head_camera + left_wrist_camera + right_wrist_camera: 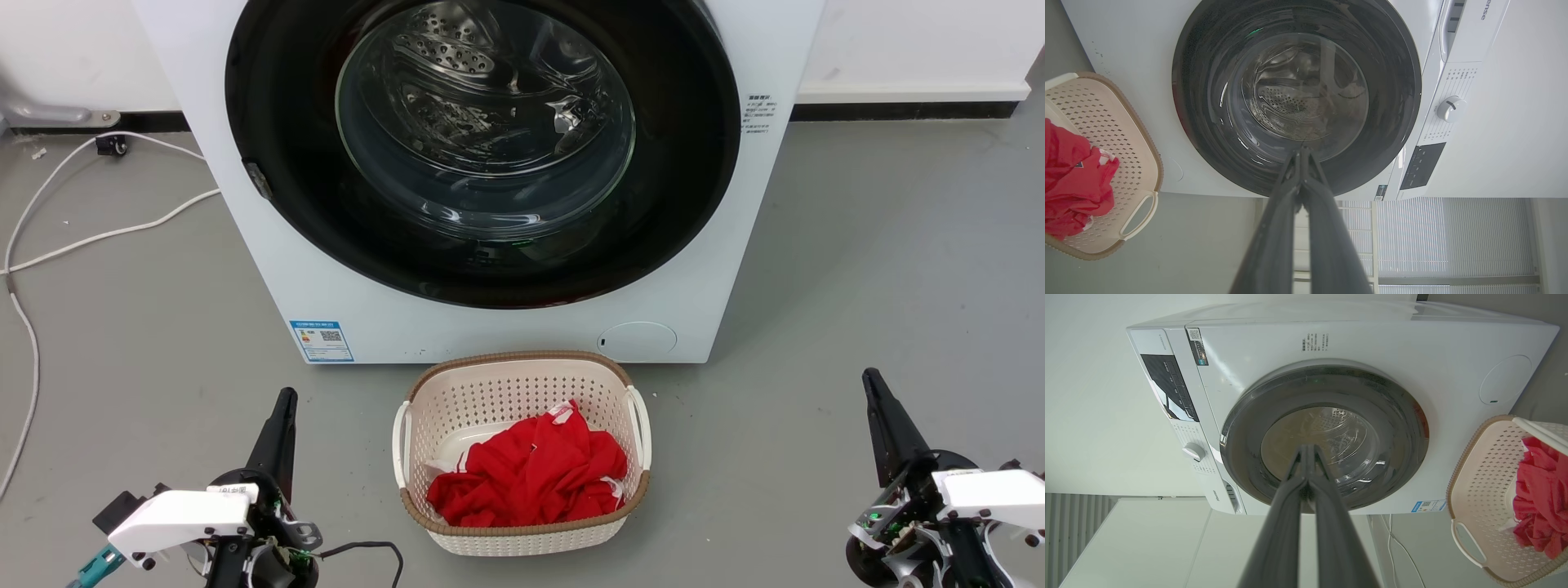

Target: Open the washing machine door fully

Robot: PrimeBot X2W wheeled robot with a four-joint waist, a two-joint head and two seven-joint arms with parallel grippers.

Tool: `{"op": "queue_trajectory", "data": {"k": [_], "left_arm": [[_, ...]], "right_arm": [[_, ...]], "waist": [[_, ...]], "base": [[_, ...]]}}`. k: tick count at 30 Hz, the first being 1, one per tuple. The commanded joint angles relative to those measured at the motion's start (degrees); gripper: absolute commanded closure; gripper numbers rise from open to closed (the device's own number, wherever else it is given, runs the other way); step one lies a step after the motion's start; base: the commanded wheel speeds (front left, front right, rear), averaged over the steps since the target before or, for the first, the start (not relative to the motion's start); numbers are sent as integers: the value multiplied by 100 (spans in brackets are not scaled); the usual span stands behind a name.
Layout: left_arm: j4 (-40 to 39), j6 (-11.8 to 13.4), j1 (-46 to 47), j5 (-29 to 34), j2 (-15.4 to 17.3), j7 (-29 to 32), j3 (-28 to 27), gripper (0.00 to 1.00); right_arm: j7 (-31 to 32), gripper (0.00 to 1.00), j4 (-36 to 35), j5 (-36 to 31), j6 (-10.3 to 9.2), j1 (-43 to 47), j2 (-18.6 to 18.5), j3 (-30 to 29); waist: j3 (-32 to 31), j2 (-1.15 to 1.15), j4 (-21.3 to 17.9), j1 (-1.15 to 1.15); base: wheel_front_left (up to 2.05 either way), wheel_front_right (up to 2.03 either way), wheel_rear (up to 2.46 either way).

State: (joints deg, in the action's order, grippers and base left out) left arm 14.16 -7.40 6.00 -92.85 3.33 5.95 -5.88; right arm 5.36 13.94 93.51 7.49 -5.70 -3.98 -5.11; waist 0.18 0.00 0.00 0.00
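Grey floor [857,286] carries a white washing machine [245,269]. Its washing machine door [490,147] sits shut, flush with the front, behind a basket [522,363]. Left claw [287,400] and right claw [870,380] hover low, both pressed together, empty, well apart from it. I judge the approach not yet begun. Next, 1 claw must reach the door's rim and pull outward.

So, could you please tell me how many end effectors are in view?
2: the left end effector at lower left of the head view, the right end effector at lower right, both shut.
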Motion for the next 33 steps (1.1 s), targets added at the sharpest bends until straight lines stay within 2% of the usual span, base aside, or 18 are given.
{"op": "queue_trajectory", "data": {"k": [1,12,13,25,33], "left_arm": [[5,-16,43,37,0,23,-15,100],[5,-16,44,37,-8,35,-25,100],[1,0,1,18,-6,2,-9,0],[-56,0,21,373,-21,-295,220,0],[-254,-1,62,1236,-23,-500,186,0]], "right_arm": [[24,100,11,-31,0,-78,10,-16],[32,100,12,-42,0,-80,24,-35],[24,0,1,-24,0,-1,13,-21],[-263,0,-122,-328,0,108,36,68],[-464,0,-333,-1248,0,133,44,115]], "waist": [[0,0,0,0],[0,0,0,0],[0,0,0,0],[6,0,8,0],[11,0,16,0]], "base": [[0,0,0],[0,0,0],[0,0,0],[0,0,0],[0,0,0]]}}
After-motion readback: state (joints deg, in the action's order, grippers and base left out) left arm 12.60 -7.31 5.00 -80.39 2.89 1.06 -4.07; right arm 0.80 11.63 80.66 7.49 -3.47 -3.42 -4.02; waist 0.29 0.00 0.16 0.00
